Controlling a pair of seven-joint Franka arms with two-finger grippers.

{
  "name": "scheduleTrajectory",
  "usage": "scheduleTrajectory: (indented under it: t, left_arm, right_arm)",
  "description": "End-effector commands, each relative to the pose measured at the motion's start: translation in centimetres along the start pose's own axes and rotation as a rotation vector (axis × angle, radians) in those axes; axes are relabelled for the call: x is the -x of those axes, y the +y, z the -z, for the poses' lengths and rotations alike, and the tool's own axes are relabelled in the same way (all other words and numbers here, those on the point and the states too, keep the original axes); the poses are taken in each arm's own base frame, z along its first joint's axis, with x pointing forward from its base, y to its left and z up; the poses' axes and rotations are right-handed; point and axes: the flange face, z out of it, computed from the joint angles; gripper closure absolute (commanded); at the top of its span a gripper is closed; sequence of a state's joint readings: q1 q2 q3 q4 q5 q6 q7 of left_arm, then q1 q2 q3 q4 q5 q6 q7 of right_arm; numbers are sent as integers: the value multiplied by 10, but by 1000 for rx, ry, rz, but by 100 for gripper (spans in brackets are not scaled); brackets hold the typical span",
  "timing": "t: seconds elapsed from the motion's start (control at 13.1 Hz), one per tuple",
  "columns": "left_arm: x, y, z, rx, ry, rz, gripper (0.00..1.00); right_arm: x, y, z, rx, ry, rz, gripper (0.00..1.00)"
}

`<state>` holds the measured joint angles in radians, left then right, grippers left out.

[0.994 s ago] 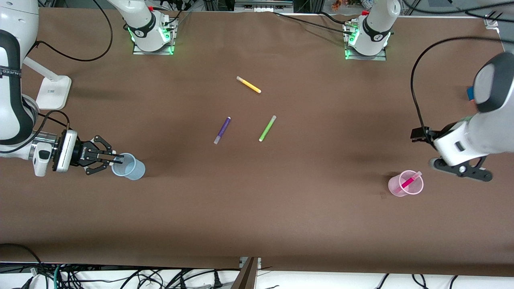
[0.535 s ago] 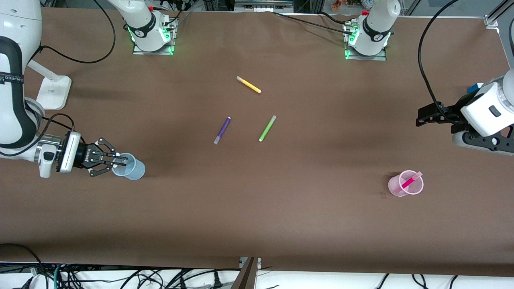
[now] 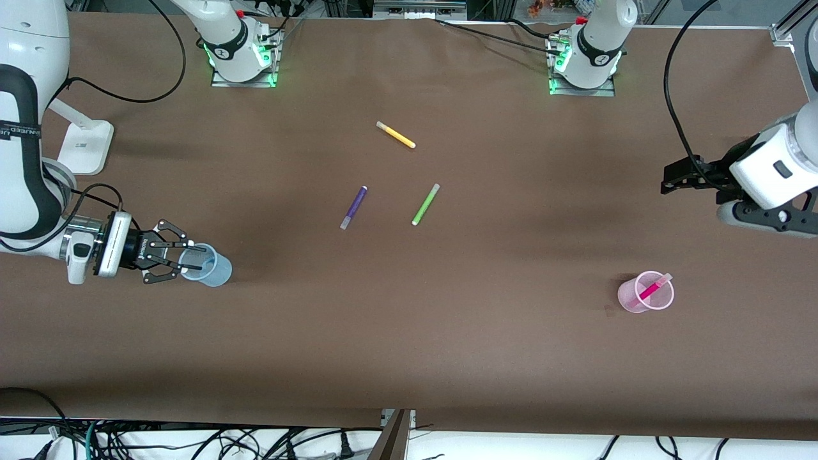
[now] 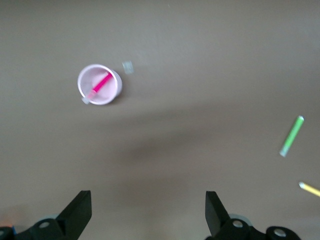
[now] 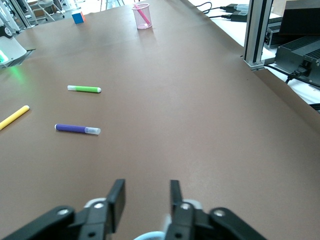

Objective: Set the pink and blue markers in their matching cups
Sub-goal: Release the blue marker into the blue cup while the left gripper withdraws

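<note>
The brown desk [image 3: 409, 332] carries everything. The right arm reaches from its base along the desk's end, its tool [image 3: 192, 257] slanting downward at the rim of the pale blue cup [image 3: 208, 266]; in the right wrist view the fingers [image 5: 117, 200] stand a little apart with a gap between them and the cup's rim just beneath [image 5: 150, 235]. Whether they pinch anything I cannot tell, and the blue marker cannot be made out in or near that cup. Small white lettering on the right tool's body is too small to read.

The left arm is up over its own end of the desk, its tool [image 4: 147, 212] wide open and holding nothing, hanging over bare desk near the pink cup [image 3: 645, 292].

The pink cup stands upright toward the left arm's end, nearer the front camera than the loose markers. The pink marker [image 3: 653, 288] leans inside it, long axis slanted, its pale cap poking over the rim on the side farther from the front camera.

Mid-desk lie three loose markers, well apart from both cups: the lime-green marker [image 3: 425, 204], the purple marker [image 3: 353, 207] beside it, and a yellow marker [image 3: 396, 135] farther from the front camera than both.
</note>
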<state>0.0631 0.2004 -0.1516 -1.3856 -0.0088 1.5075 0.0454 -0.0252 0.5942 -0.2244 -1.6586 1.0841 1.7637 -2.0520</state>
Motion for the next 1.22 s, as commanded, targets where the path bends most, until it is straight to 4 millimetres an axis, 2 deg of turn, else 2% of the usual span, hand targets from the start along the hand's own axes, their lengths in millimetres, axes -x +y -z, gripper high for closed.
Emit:
scheduleTrajectory:
  t: [0.0, 0.08, 0.23, 0.31, 0.54, 0.69, 0.84, 0.99, 1.07, 1.15]
  left_arm:
    - [60, 9, -9, -35, 42, -8, 0]
    - [61, 5, -7, -34, 44, 10, 0]
    - [64, 11, 1, -31, 56, 1, 0]
    - [67, 11, -8, -21, -5, 4, 0]
    - [65, 8, -6, 0, -35, 14, 0]
    - [65, -1, -4, 21, -27, 33, 0]
    - [64, -5, -4, 44, -22, 45, 0]
    - [63, -5, -5, 38, -24, 44, 0]
    - [63, -5, -5, 38, -24, 44, 0]
    - [62, -5, -5, 38, -24, 44, 0]
  right_arm:
    - [-16, 9, 14, 22, 28, -72, 0]
    - [-24, 12, 20, 29, 21, -114, 0]
    - [-32, 12, 24, 19, -9, -244, 0]
    - [-40, 12, 31, 20, -55, -317, 0]
    - [-76, 22, 54, 80, -215, -565, 0]
    - [-93, 22, 59, 114, -288, -765, 0]
    - [-106, 18, 56, 145, -363, -926, 0]
    - [-126, 12, 63, 226, -520, -1048, 0]
    - [-143, 7, 73, 275, -580, -1087, 0]
    - [-148, 3, 77, 295, -622, -1133, 0]
